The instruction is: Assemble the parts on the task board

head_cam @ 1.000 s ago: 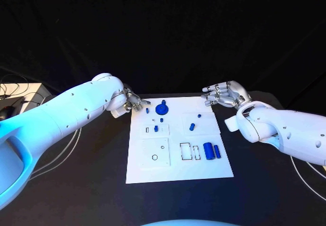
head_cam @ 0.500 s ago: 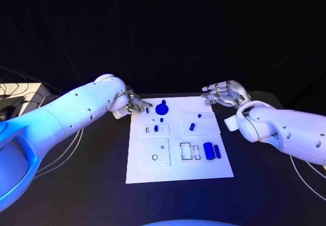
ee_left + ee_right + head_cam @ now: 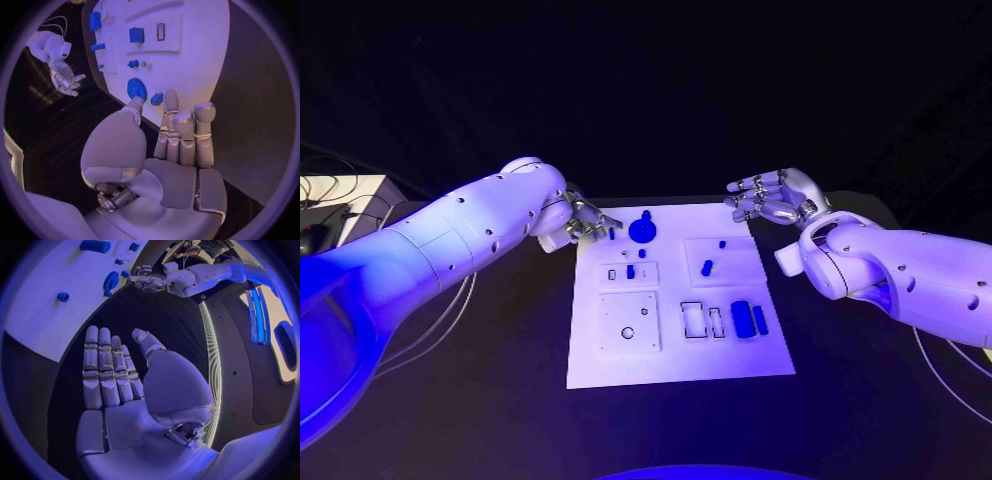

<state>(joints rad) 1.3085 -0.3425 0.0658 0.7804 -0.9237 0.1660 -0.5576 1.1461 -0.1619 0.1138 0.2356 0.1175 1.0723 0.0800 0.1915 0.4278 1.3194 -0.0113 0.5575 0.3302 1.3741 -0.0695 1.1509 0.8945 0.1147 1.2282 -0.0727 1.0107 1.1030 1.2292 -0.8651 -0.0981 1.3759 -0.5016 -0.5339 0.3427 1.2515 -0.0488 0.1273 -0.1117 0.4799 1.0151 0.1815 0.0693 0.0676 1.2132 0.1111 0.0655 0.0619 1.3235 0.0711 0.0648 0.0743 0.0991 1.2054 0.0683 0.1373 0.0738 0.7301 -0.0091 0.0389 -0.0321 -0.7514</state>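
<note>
Left hand [image 3: 169, 150] empty, fingers partly curled toward the thumb, tips near small blue part [image 3: 157, 98]. Right hand [image 3: 125, 385] likewise empty, beside white task board [image 3: 37, 315].

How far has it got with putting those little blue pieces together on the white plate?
It seems barely begun. The blue parts lie scattered on the task board, and the rectangular slots look unfilled. Neither hand holds anything: the left hand hovers at the board's far left corner beside a small blue piece, possibly about to pick it up; the right hand waits open off the far right corner.
</note>
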